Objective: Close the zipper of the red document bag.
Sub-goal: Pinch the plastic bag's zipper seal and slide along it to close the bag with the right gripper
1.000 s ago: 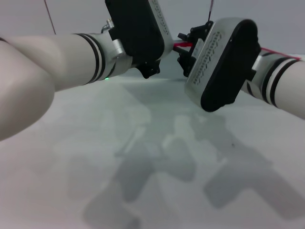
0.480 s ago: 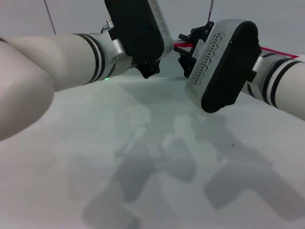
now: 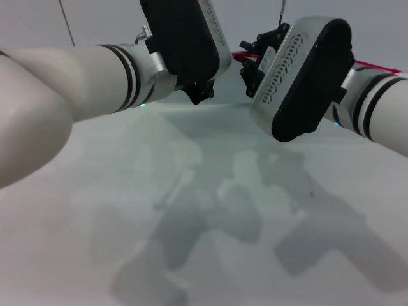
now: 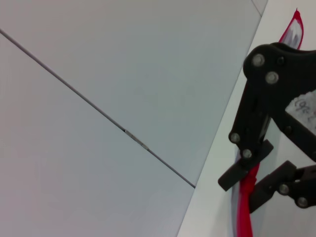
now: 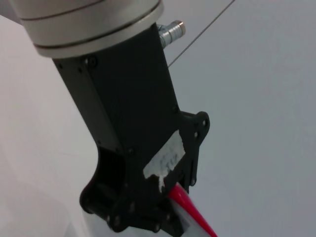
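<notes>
The red document bag (image 4: 294, 35) is held up off the table, and only a pale sliver of it shows beside its red zipper (image 4: 244, 213). In the left wrist view my right gripper (image 4: 253, 181) is shut on the zipper strip. From the head view that right gripper (image 3: 250, 60) sits at the top centre, with a short piece of the zipper (image 3: 241, 57) beside it. My left gripper (image 3: 199, 94) hangs just to its left. In the right wrist view the zipper (image 5: 192, 210) runs out from behind the left gripper (image 5: 129, 217).
The pale table (image 3: 191, 223) lies below both arms and carries their shadows. A wall with a thin seam line (image 4: 98, 111) stands behind. Both forearms fill the upper part of the head view.
My right gripper has shifted a little up and to the right along the red strip. The left arm has stayed where it was.
</notes>
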`<state>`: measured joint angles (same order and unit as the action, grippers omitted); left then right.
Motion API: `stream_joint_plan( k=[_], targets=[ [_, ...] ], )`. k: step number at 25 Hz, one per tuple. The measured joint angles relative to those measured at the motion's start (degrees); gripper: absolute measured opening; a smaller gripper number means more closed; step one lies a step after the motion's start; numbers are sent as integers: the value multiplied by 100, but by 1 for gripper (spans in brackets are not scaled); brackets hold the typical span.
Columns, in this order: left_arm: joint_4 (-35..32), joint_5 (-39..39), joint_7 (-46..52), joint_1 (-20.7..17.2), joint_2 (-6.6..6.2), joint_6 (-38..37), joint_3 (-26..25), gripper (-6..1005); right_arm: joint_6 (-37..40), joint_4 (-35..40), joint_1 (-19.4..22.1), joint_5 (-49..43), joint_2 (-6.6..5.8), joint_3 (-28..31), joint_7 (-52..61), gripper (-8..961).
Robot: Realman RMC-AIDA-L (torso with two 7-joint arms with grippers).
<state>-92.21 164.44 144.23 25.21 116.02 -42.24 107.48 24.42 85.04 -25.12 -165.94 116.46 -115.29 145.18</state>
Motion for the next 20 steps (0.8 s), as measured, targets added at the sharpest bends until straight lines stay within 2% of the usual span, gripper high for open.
stream_joint_plan(
  k=[20],
  targets=[
    [1,1,0,26,0,-21,0,55,41,41,-27,0,-16,-16,55,105]
  ],
)
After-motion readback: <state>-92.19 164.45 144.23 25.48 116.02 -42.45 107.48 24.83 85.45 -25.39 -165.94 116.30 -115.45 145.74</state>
